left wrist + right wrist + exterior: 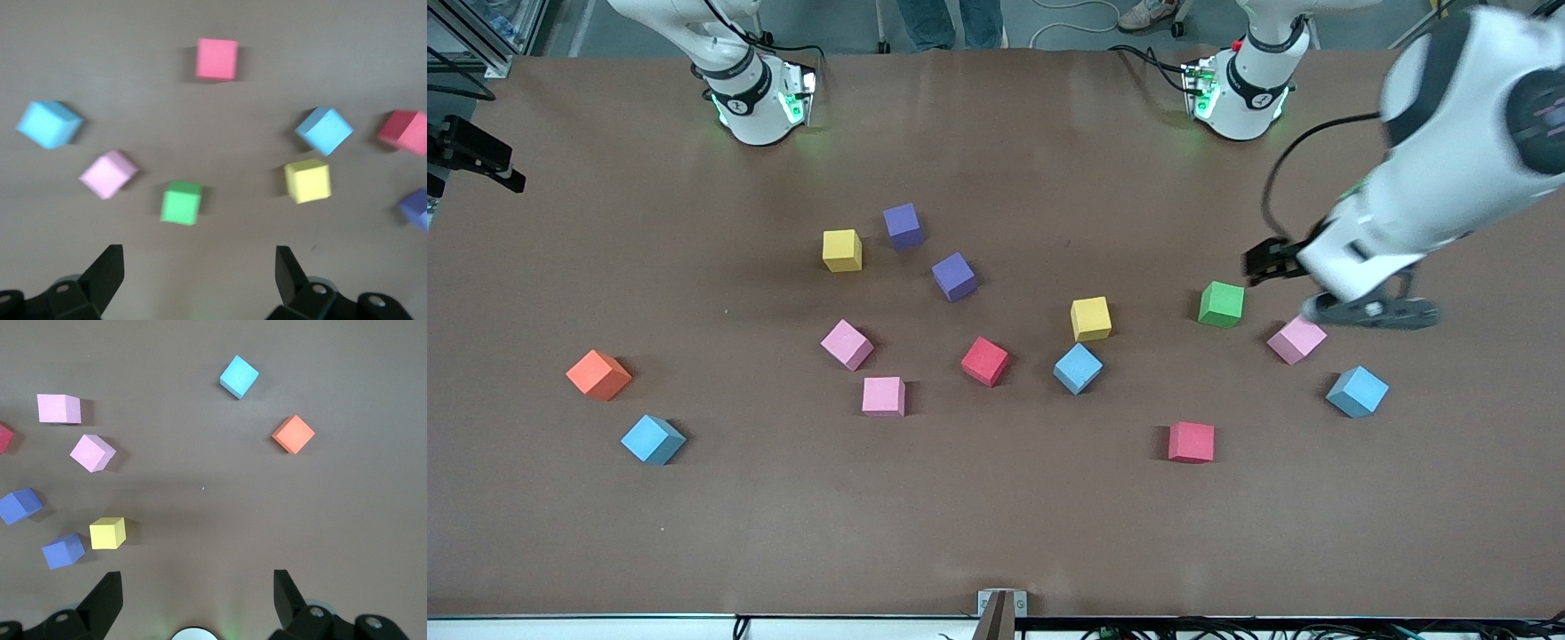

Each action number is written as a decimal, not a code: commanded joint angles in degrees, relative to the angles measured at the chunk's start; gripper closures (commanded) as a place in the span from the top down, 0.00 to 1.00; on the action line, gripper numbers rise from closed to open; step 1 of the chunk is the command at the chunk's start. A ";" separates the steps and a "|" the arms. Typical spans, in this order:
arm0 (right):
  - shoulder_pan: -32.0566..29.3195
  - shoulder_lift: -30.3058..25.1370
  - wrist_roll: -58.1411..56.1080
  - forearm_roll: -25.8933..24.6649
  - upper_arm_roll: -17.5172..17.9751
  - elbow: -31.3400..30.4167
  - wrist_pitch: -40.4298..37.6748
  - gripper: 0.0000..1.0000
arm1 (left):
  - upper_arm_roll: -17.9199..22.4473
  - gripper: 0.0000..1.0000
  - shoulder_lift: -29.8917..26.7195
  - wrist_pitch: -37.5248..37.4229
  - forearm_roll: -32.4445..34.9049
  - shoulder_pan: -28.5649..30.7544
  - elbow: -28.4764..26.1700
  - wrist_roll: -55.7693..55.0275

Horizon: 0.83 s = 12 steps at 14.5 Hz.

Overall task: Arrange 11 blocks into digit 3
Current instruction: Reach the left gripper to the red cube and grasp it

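Blocks lie scattered loose over the bench (pixel 996 533), none touching, no digit 3 formed.

Toward the robot bases: yellow block (pixel 842 250), purple block (pixel 903 225), 2nd purple block (pixel 954 276).

Mid-bench: 2 pink blocks (pixel 847 344) (pixel 883 396), red block (pixel 985 361), light blue block (pixel 1078 368) w/ 2nd yellow block (pixel 1091 318) just beside it. 2nd red block (pixel 1192 442) sits nearer the front camera.

Toward left arm's end: green block (pixel 1221 304), 3rd pink block (pixel 1296 339), another light blue cube (pixel 1357 391).

Toward right arm's end: orange cube (pixel 599 374), third light blue cube (pixel 653 439).

Left end effector (pixel 199 267) hangs over the bench btwn green and 3rd pink block, fingers spread wide, nothing in them.

Right end effector (pixel 197 587), seen at the front view's left edge, is up over the bench above the purple/yellow group, fingers also spread, holding nothing.
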 commanded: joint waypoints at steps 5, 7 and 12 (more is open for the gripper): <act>-0.10 -1.79 -1.23 -0.70 0.07 -1.71 1.64 1.00 | 0.57 1.00 16.34 18.34 1.06 -13.05 3.09 -29.35; -0.10 -1.79 -1.15 -0.70 0.07 -1.71 1.29 1.00 | 0.57 1.00 20.48 25.82 0.80 -14.82 3.27 -37.09; -0.19 -1.61 -1.15 -0.70 0.07 -1.28 0.94 1.00 | 4.33 1.00 32.34 28.76 0.71 -23.42 14.76 -57.56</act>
